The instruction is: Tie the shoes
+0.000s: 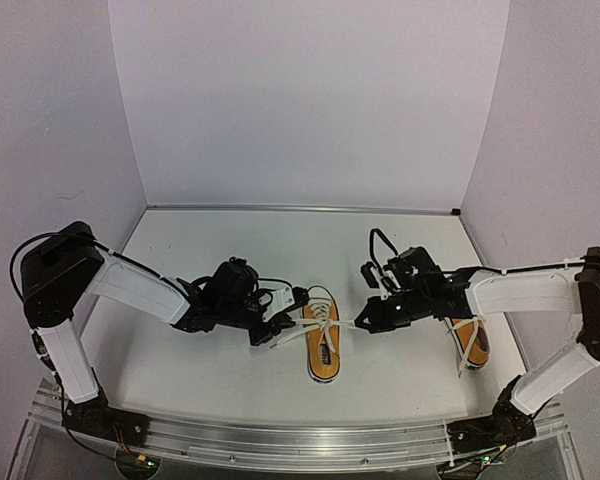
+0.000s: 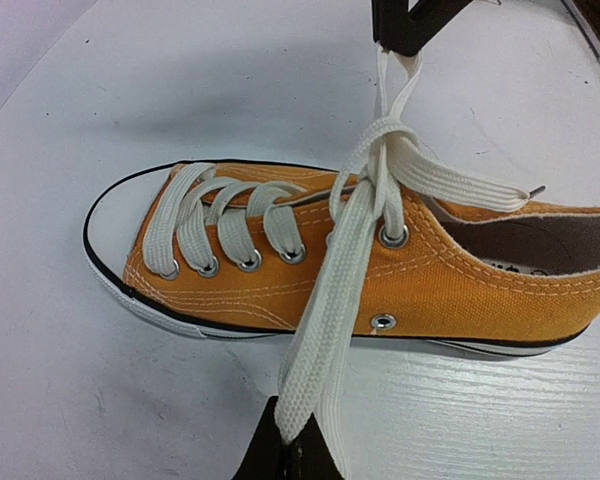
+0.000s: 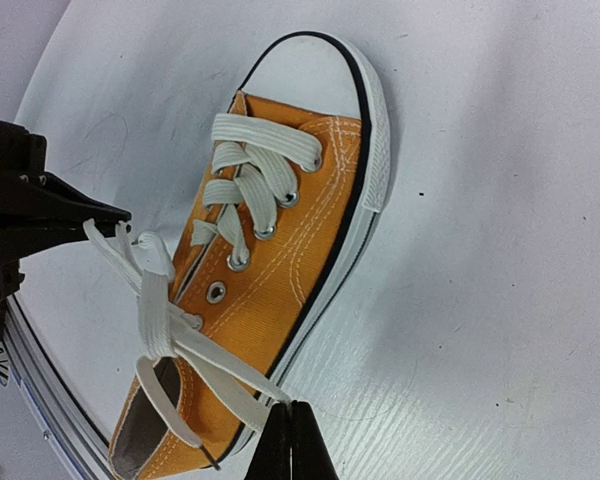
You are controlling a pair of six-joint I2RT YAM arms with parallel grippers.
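Note:
One orange sneaker [image 1: 323, 345] lies in the middle of the table, toe away from the arms. Its white laces [image 2: 380, 160] are crossed in a knot over the top eyelets. My left gripper [image 1: 279, 335] is shut on a folded loop of lace [image 2: 315, 350] on the shoe's left side and shows low in its wrist view [image 2: 298, 445]. My right gripper [image 1: 360, 322] is shut on the other loop of lace [image 3: 220, 375] on the shoe's right side and shows low in its wrist view [image 3: 292, 425]. Both laces are stretched outward. The second orange sneaker [image 1: 472, 345] lies partly hidden under my right arm.
The white table [image 1: 230, 260] is enclosed by pale walls at the back and sides. A metal rail [image 1: 280, 440] runs along the near edge. A loose lace end with a dark tip [image 3: 205, 455] hangs by the shoe's heel opening.

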